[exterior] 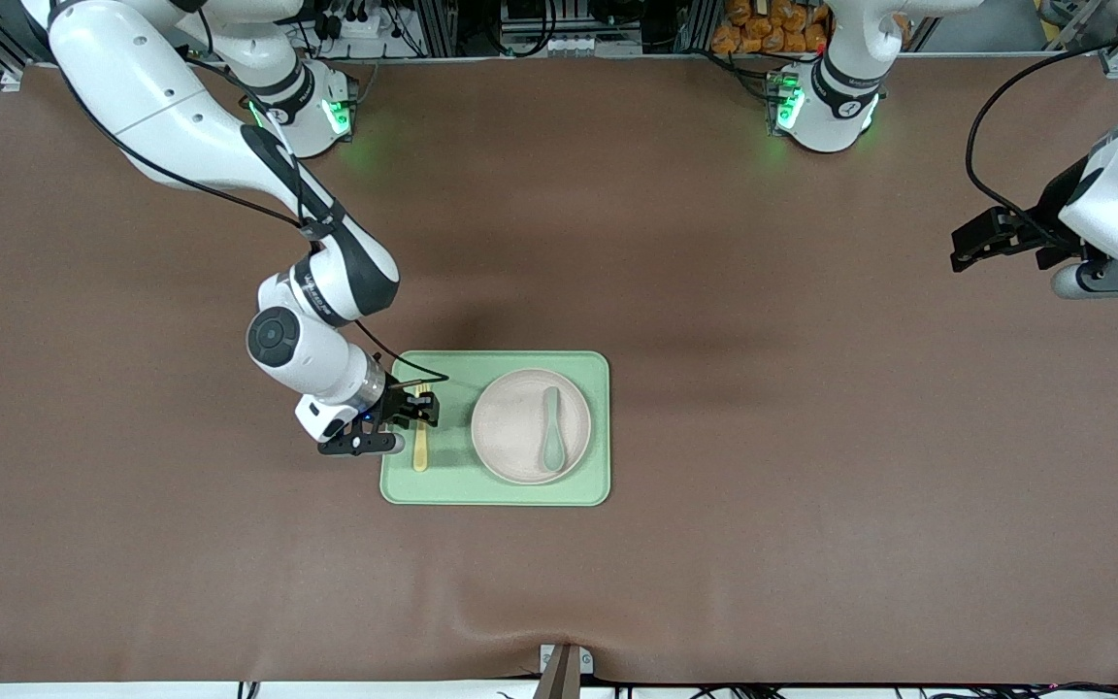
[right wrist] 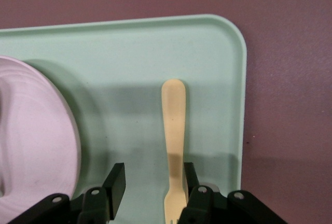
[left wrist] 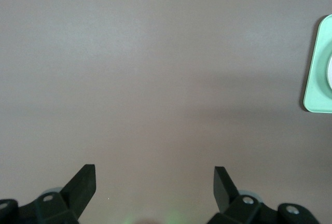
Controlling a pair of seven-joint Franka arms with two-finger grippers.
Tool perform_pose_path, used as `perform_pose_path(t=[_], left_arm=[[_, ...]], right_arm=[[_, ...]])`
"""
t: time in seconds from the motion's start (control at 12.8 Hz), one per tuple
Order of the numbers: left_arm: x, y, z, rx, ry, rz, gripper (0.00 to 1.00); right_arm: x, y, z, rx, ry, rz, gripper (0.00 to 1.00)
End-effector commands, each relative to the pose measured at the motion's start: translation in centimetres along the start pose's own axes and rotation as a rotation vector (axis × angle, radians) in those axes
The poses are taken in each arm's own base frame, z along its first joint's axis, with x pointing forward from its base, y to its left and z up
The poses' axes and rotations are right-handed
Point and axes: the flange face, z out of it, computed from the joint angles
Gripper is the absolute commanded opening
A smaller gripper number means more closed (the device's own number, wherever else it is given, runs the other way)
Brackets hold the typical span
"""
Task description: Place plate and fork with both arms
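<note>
My right claw point(right wrist: 150, 182) stands apart over the fork point(exterior: 420, 442), lying on the green tray point(exterior: 443, 485) beside the plate point(exterior: 520, 427); lifting crooked could drag it. Left claw point(left wrist: 154, 182) waits, apart.

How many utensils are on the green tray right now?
2. The fork lies flat on the tray beside the plate, toward the right arm's end, with the right gripper over it. The spoon rests in the plate. None seem hidden.
</note>
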Motion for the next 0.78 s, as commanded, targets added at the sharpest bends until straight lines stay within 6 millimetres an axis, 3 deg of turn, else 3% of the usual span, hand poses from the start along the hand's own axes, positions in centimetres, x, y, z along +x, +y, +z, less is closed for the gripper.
perform_pose_path(t=[0.0, 0.16, 0.31, 0.39, 0.47, 0.7], left_arm=[[-0.8, -0.2, -0.4, 0.024, 0.015, 0.023, 1.00], [-0.8, -0.3, -0.5, 0.022, 0.016, 0.023, 1.00], [-0.9, -0.3, -0.5, 0.020, 0.016, 0.023, 1.00], [-0.9, -0.3, -0.6, 0.020, 0.017, 0.023, 1.00], [-0.9, -0.3, -0.6, 0.020, 0.017, 0.024, 1.00], [-1.5, -0.2, -1.2, 0.022, 0.025, 0.033, 1.00]], right_arm=[[1.7, -0.8, -6.2, -0.039, -0.068, -0.016, 0.69], [2.7, 0.7, -10.3, -0.068, -0.086, 0.000, 0.76], [3.7, 4.7, -14.3, -0.091, -0.108, 0.056, 0.88], [3.9, 5.9, -16.5, -0.100, -0.116, 0.081, 0.91], [4.2, 6.8, -19.1, -0.111, -0.120, 0.097, 1.00], [3.8, 10.3, -24.8, -0.140, -0.215, 0.168, 1.00]])
